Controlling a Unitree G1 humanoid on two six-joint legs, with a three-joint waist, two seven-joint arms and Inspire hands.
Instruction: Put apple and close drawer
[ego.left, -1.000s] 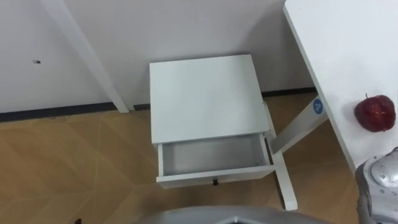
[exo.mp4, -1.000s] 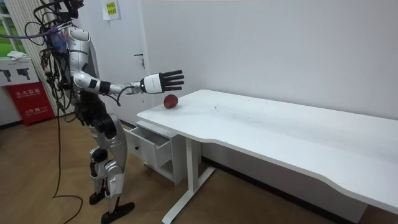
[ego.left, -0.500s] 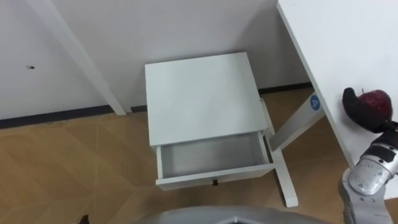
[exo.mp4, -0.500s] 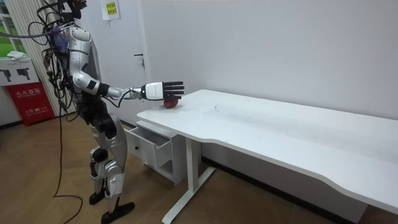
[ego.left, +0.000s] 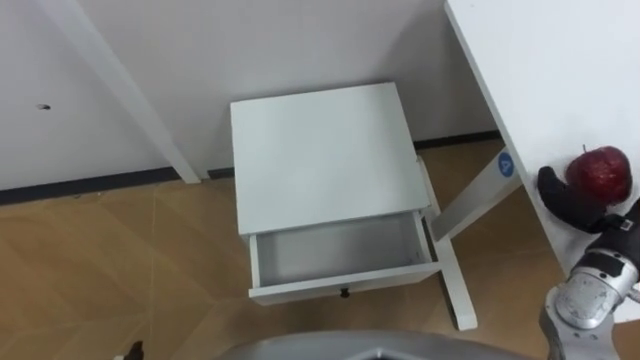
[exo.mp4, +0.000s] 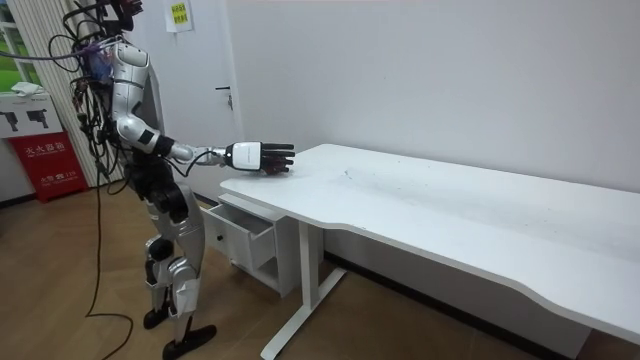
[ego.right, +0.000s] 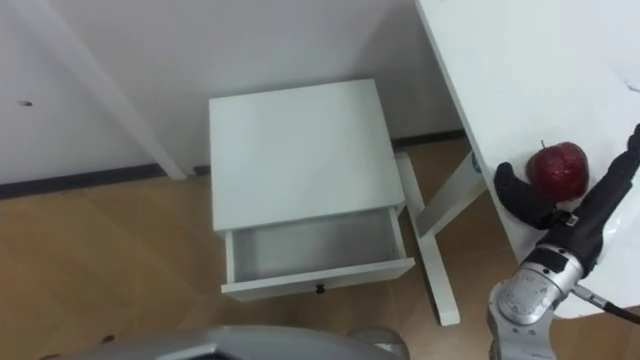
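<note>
One apple (ego.right: 557, 170) is lying on the white table (ego.left: 560, 70), close to the edge that is facing the small cabinet (ego.left: 325, 150), near the table's corner beside the robot. The right hand (ego.right: 562, 216) is reaching over this edge and is resting around the apple. The thumb (ego.right: 515, 190) is lying on the side of the apple toward the table's edge, and the fingers (ego.right: 618, 185) are stretching past its other side, so the apple is sitting in the gap between them. The fingers are looking wide and nearly straight, not curled round the fruit. Whether they are touching it is hard to tell.

There is one cabinet, standing on the wooden floor beside the table's leg (ego.left: 470, 205). Its one drawer (ego.left: 340, 250) is pulled open, and nothing is lying inside it.

In the room view the robot is standing upright beside the cabinet, stretching its right arm over the table's corner.
</note>
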